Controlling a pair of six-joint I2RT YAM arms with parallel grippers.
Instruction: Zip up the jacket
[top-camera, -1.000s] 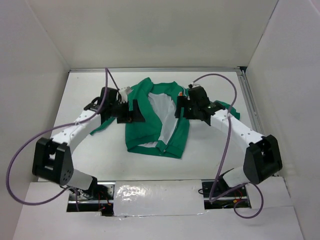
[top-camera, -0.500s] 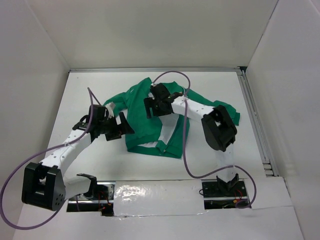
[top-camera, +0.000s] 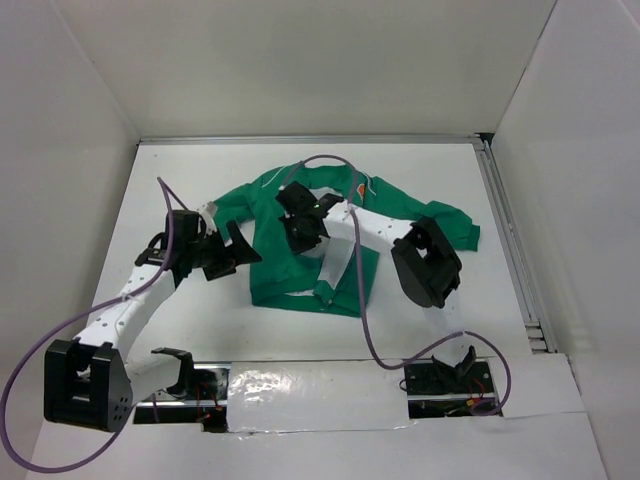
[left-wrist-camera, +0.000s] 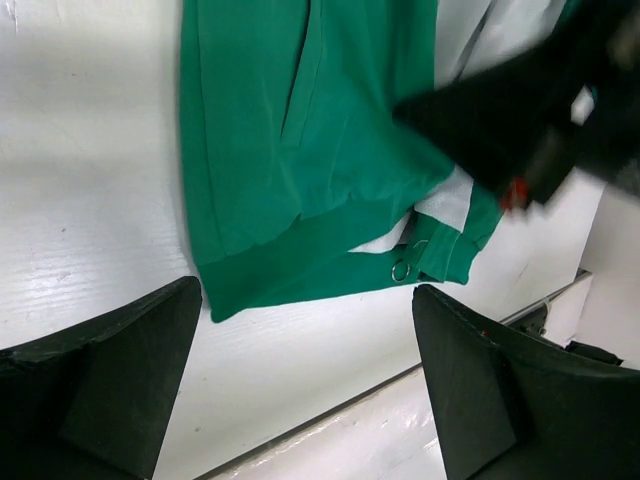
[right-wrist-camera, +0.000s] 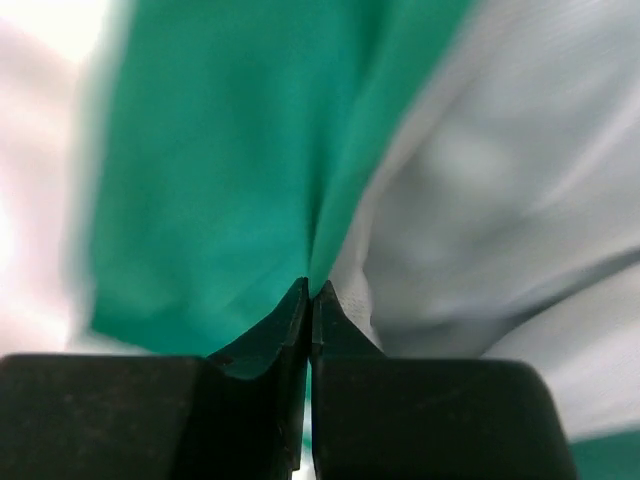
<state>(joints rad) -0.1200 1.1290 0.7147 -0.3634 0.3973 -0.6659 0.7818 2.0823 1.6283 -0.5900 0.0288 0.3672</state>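
Position of item: the jacket (top-camera: 272, 268) lies flat on the white desk (top-camera: 180, 180), roughly central and toward the far side. Its collar faces the far wall and its ribbed hem (left-wrist-camera: 300, 275) faces the arm bases. The front is not closed. White lining (top-camera: 338, 262) shows between the two green panels down the middle. In the left wrist view a small metal zipper pull ring (left-wrist-camera: 400, 270) sits at the bottom of the opening, just above the hem.

Left hand (top-camera: 240, 254): positioned over the desk just beside the jacket's left edge, level with the lower body of the garment. The jaws stand wide apart. The left wrist view shows both fingers (left-wrist-camera: 130, 370) clear of the cloth, with the hem corner lying between and beyond them. Nothing is held.

Right hand (top-camera: 298, 236): reaches across the garment to the inner edge of the left front panel. The right wrist view is blurred, but the jaws (right-wrist-camera: 310, 298) are pressed together on a crease of green cloth where it borders the lining. The jacket is pinched there.
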